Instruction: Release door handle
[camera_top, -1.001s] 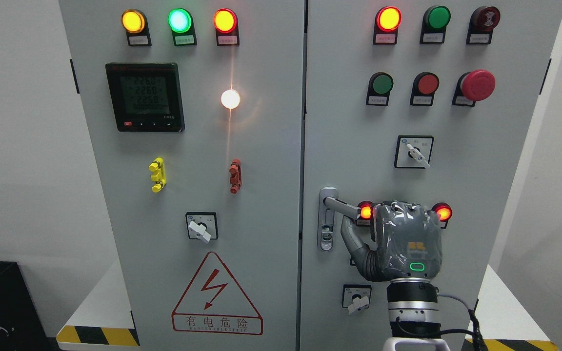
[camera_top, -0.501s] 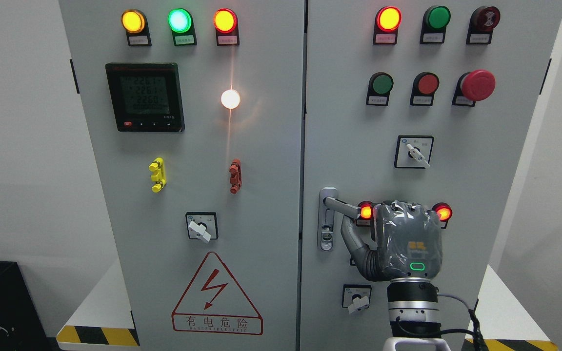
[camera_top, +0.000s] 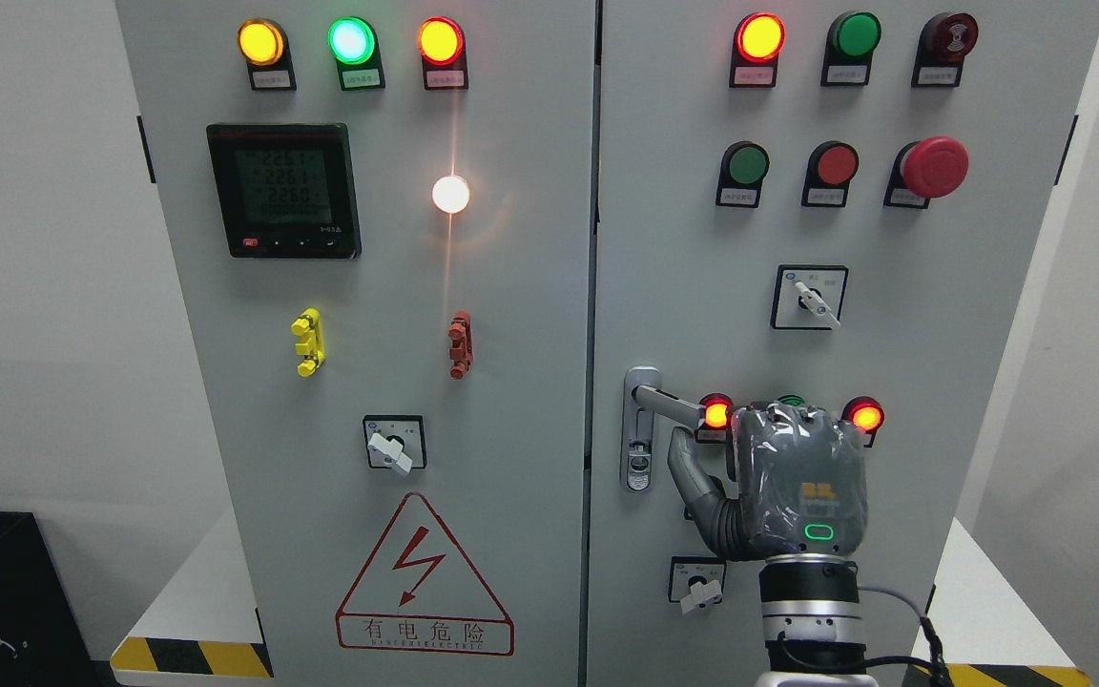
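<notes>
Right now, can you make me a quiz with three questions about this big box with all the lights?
1. Where is the door handle?
A. right door
B. left door
C. floor

2. What colour is the big mushroom button?
A. blue
B. red
C. yellow

3. What is the small screen doing?
A. dark
B. cracked
C. lit, showing numbers

Answers: 1 A, it sits at the right door's left edge, beside the right hand. 2 B, its cap is plainly red. 3 C, digits glow on it.

Right hand (camera_top: 800, 482) is beside handle's (camera_top: 669, 403) end.
</notes>
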Robot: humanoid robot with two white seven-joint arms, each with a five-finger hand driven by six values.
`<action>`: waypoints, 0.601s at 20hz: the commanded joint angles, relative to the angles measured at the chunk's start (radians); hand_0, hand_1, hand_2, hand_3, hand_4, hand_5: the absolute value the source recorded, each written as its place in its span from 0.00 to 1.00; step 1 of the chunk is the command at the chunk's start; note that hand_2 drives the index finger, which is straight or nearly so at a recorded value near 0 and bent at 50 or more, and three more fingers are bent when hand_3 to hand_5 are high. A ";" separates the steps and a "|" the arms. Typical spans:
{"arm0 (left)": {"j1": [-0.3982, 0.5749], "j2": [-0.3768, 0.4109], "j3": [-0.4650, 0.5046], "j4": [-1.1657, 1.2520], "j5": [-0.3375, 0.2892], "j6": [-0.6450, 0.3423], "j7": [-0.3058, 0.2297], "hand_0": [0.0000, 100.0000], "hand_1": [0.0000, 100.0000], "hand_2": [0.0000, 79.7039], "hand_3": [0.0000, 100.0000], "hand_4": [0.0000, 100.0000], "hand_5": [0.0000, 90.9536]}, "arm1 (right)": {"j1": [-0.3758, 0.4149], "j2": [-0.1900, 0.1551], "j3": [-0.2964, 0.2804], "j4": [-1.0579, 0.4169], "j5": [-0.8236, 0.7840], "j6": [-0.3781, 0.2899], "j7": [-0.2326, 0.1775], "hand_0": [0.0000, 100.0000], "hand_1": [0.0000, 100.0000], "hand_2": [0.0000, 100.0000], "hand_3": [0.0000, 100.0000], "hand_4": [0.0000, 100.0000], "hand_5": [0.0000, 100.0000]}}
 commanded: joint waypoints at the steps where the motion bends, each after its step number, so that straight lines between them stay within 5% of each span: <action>1: 0.017 0.000 0.000 0.000 -0.001 -0.001 0.000 0.12 0.56 0.00 0.00 0.00 0.00 | 0.094 -0.002 -0.024 -0.093 -0.004 -0.020 -0.010 0.52 0.26 0.86 1.00 0.98 0.95; 7: 0.017 0.000 0.000 0.000 0.001 -0.001 0.000 0.12 0.56 0.00 0.00 0.00 0.00 | 0.267 0.003 -0.143 -0.229 -0.010 -0.181 -0.039 0.52 0.27 0.62 0.92 0.84 0.82; 12: 0.017 0.000 0.000 0.000 0.001 -0.001 0.000 0.12 0.56 0.00 0.00 0.00 0.00 | 0.284 0.004 -0.331 -0.239 -0.157 -0.411 -0.057 0.50 0.28 0.34 0.51 0.50 0.52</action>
